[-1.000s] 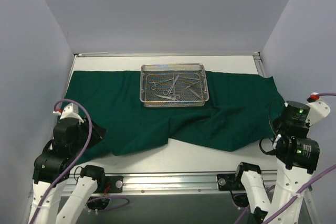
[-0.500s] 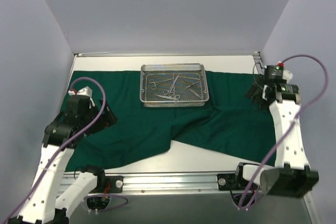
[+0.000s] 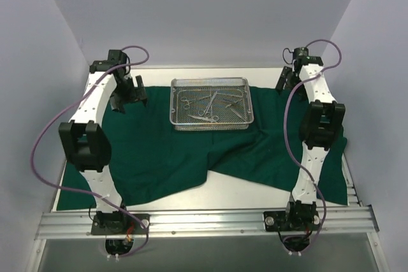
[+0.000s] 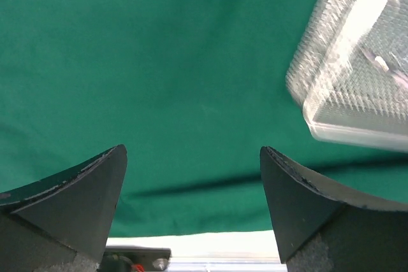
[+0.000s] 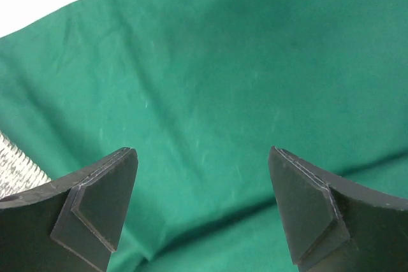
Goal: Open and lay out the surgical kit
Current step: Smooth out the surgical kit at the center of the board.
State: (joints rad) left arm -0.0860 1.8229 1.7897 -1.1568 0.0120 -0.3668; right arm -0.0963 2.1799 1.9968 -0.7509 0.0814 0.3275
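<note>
The dark green cloth (image 3: 166, 151) lies spread across the table, its near edge uneven with a notch in the middle. The silver wire-mesh tray (image 3: 245, 103) stands on its far half with slender steel instruments (image 3: 207, 103) inside. My left gripper (image 3: 127, 97) hovers over the cloth just left of the tray, open and empty. My right gripper (image 3: 284, 82) hangs over the cloth's far right part, also open and empty. The left wrist view shows the left gripper (image 4: 192, 151) above cloth (image 4: 159, 62), tray (image 4: 357, 74) at upper right. Below the right gripper (image 5: 203, 151) is wrinkled cloth (image 5: 210, 74).
White enclosure walls (image 3: 38, 42) close in the left, right and back. An aluminium rail (image 3: 204, 221) with both arm bases runs along the near edge. Bare white table (image 3: 223, 189) shows in the cloth's notch. A tray corner (image 5: 13, 170) sits at the right wrist view's left edge.
Both arms have swung from the cloth's near corners to the far side, flanking the tray. Both grippers have opened wider. The cloth's near corners now lie flat.
</note>
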